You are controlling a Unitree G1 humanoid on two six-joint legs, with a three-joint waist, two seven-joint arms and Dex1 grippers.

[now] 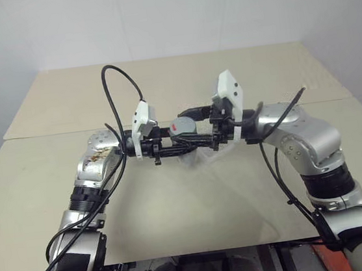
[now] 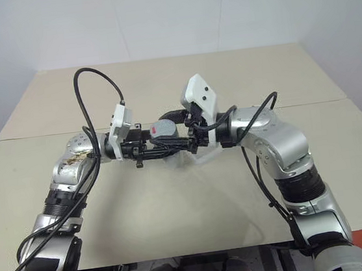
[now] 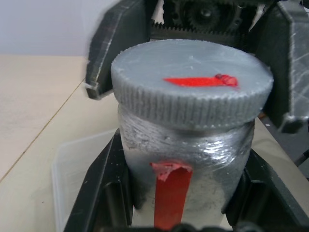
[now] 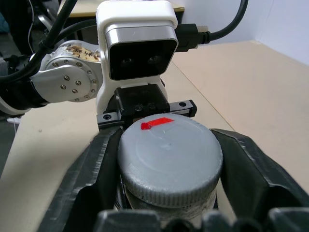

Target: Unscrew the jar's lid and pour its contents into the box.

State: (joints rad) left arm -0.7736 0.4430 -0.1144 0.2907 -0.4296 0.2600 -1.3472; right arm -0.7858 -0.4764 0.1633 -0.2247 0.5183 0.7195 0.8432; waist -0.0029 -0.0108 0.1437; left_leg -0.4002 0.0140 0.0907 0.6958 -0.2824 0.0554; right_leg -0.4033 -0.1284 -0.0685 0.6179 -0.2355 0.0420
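**Jar clamped in one of two pincers above the box**

No brand or readable writing shows anywhere. The only markings are red: a vertical stripe with a torn upper end running down the jar (image 3: 186, 159), and a short streak on top of the lid (image 3: 193, 82).

The jar is a stubby silver-grey cylinder with a scuffed, brushed-looking wall. Its lid is flat, grey and round, a little wider than the body, with fine ridges all around its edge, and it sits fully on the jar.

The left pincer (image 1: 177, 146) is closed on the jar's body, one black finger pressed against each side of it below the lid. The right pincer (image 1: 201, 132) comes in from the opposite side, and its two fingers are closing on the lid's ridged rim, one on each side. The two pincers meet head-on, both lying roughly level, with the jar upright between them and held up off the desk (image 1: 195, 206).

Directly beneath the pincers lies the box (image 3: 77, 169), clear and shallow, resting on the desk; one corner of it shows just beside the left pincer's finger.
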